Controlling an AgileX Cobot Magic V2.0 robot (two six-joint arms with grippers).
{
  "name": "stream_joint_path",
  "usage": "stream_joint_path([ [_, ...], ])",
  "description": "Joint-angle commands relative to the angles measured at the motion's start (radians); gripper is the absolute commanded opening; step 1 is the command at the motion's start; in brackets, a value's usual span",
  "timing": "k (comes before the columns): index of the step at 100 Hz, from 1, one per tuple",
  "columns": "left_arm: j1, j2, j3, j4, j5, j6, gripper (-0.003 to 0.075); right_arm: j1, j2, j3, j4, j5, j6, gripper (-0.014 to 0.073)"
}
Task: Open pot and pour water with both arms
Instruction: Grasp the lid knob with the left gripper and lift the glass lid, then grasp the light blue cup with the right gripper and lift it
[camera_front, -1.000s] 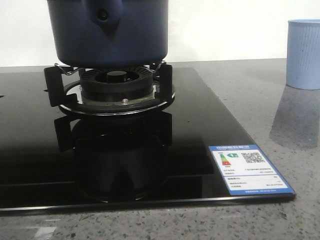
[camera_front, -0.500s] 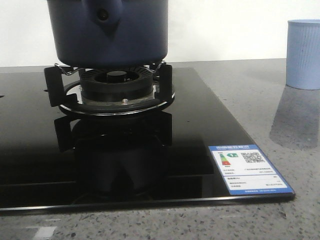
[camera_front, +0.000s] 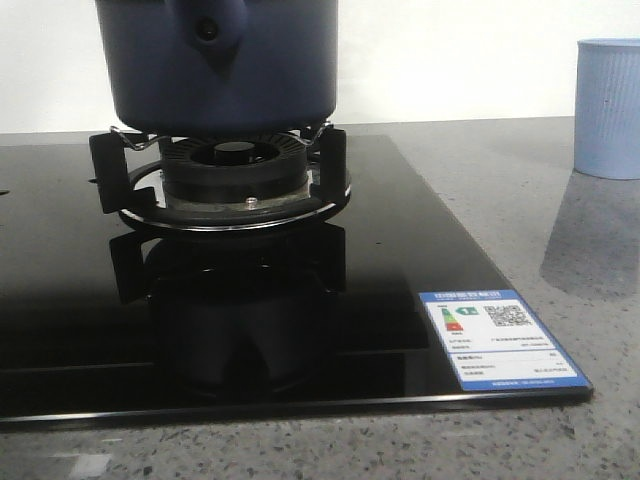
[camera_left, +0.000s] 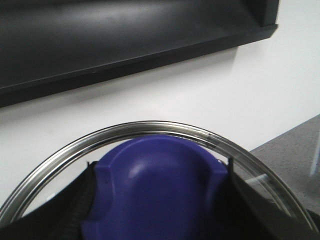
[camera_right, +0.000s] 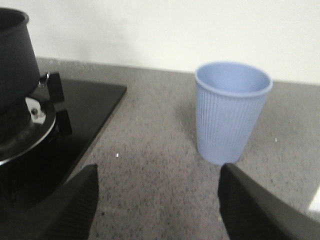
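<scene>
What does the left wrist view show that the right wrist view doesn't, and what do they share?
Only the left wrist view shows the lid, its metal rim arcing over a blue knob that sits between the left gripper fingers, and a dark shelf overhead. Only the right wrist view shows the pale blue cup, the pot on the burner, and the right gripper open over the countertop. Both show the white wall.

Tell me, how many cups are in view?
1. The pale blue ribbed cup stands upright on the grey counter, right of the stove. Others may be outside the frames.
</scene>
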Motion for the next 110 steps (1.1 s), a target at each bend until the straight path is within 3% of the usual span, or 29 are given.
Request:
stream_joint_path([
  [1, 0.031, -0.034, -0.04, -0.047, -0.024, -0.007, 0.0367, -0.047, 0.049, -0.02, -0.019, -0.142, -0.017, 0.0463],
  [10, 0.05, -0.034, -0.04, -0.047, -0.004, -0.007, 0.0367, -0.132, 0.126, -0.02, -0.016, -0.18, -0.017, 0.0463],
  [23, 0.056, -0.034, -0.04, -0.052, 0.002, -0.007, 0.0367, -0.214, 0.244, -0.02, -0.016, -0.368, -0.017, 0.0463],
  [50, 0.056, -0.034, -0.04, -0.06, 0.003, -0.007, 0.0367, -0.18, 0.488, -0.02, -0.019, -0.569, 0.006, 0.0463],
  [72, 0.056, -0.034, -0.04, -0.069, 0.006, -0.007, 0.0367, -0.18, 0.689, -0.022, -0.019, -0.855, 0.006, 0.0524],
  [110, 0.056, -0.034, -0.04, -0.086, 0.006, -0.007, 0.0367, -0.18, 0.949, -0.188, 0.04, -0.93, 0.006, 0.0553],
])
